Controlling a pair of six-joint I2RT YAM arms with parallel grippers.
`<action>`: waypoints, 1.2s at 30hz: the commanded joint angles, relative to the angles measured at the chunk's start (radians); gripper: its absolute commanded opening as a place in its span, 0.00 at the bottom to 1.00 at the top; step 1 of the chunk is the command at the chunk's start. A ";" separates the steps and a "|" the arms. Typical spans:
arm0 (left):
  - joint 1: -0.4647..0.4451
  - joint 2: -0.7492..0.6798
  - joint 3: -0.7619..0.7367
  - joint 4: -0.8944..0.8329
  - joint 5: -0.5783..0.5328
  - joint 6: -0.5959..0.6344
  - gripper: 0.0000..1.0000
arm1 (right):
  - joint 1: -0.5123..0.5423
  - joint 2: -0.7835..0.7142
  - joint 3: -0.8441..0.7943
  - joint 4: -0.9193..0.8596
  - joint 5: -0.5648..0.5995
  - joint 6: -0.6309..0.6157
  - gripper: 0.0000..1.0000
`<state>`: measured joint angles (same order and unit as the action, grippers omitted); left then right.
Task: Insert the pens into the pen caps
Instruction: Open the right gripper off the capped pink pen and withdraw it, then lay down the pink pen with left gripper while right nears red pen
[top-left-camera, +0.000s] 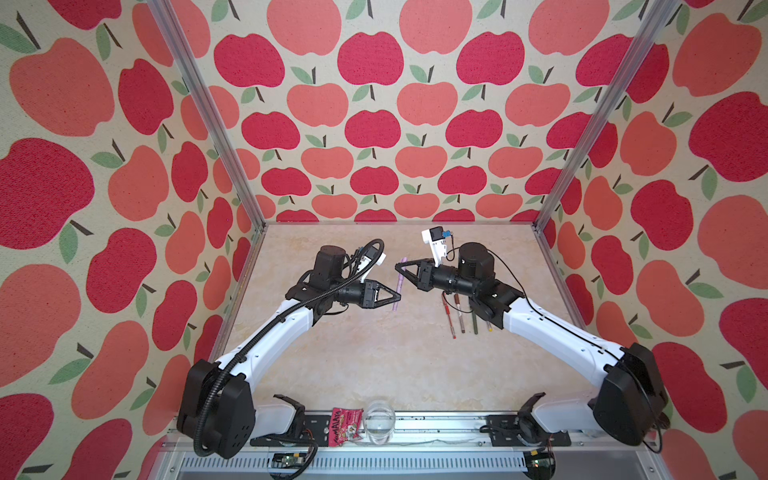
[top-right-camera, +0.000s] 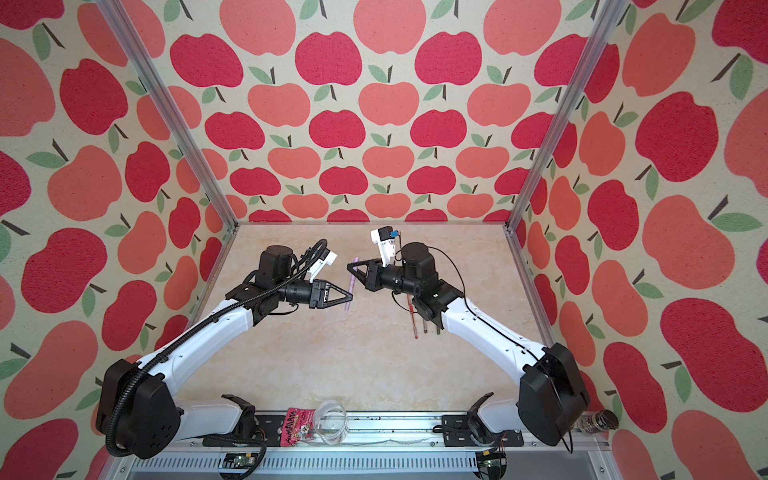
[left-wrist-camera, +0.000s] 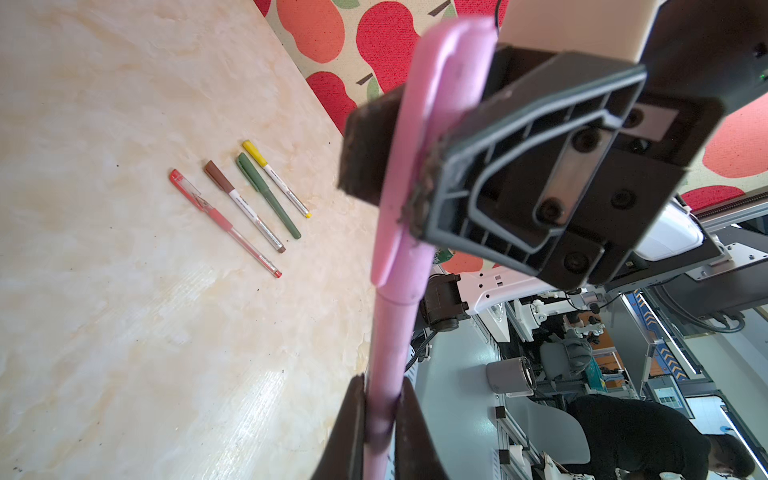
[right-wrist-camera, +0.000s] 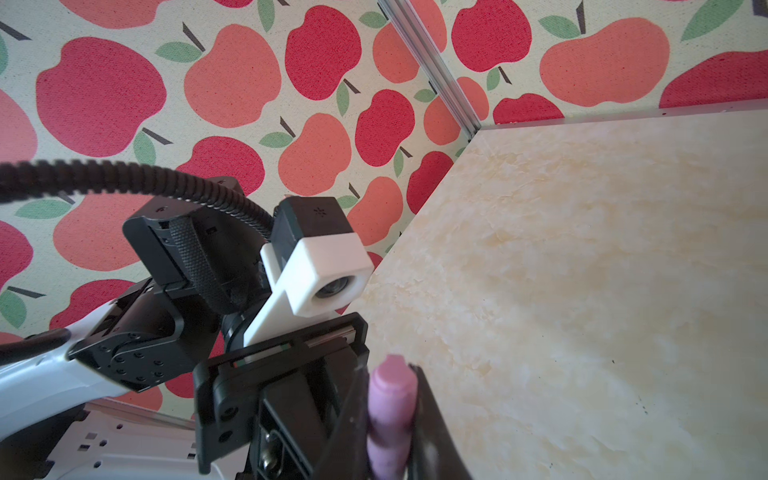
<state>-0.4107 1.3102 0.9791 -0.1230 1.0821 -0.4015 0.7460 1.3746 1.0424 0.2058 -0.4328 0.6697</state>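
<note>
The left fingers (left-wrist-camera: 347, 432) were pinched narrow on the lower barrel of a thin lilac-pink plastic pen (left-wrist-camera: 392, 340). The right fingers (left-wrist-camera: 365, 153) were clamped from the opposite side on its short pink plastic cap (left-wrist-camera: 436, 104). Each arm seemed to hold one half so that the two could be pressed together along the pen's length. The cap's rim sat over the barrel, though it could not be told whether it had gone fully home.

In both top views the pen was held in the air above the middle of the pale marbled bench (top-left-camera: 374, 361), somewhat toward its back edge. The two arms met there tip to tip.

Nearer the bench's right edge, four more pens lay flat in a neat side-by-side row, each with its cap on:
- a translucent red pen (left-wrist-camera: 224, 222)
- a white-barrelled pen with a brown cap (left-wrist-camera: 243, 205)
- a dark green pen (left-wrist-camera: 268, 195)
- a white-barrelled pen with a yellow cap (left-wrist-camera: 276, 178)

In the top views the right arm partly covered them. The row looked like a set-down place for finished pens, so the held pen was probably the last one.
</note>
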 joint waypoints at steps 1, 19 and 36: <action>0.074 -0.017 0.064 0.364 -0.115 -0.084 0.00 | 0.031 0.012 -0.055 -0.398 -0.178 -0.094 0.18; -0.155 0.050 -0.144 0.203 -0.469 -0.178 0.00 | -0.200 -0.192 0.060 -0.502 0.084 -0.117 0.47; -0.326 0.498 0.168 -0.165 -0.784 -0.404 0.00 | -0.211 -0.015 0.025 -0.868 0.515 -0.308 0.37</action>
<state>-0.7338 1.7683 1.0874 -0.1894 0.3531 -0.7715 0.5301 1.3411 1.0786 -0.6121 0.0078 0.4133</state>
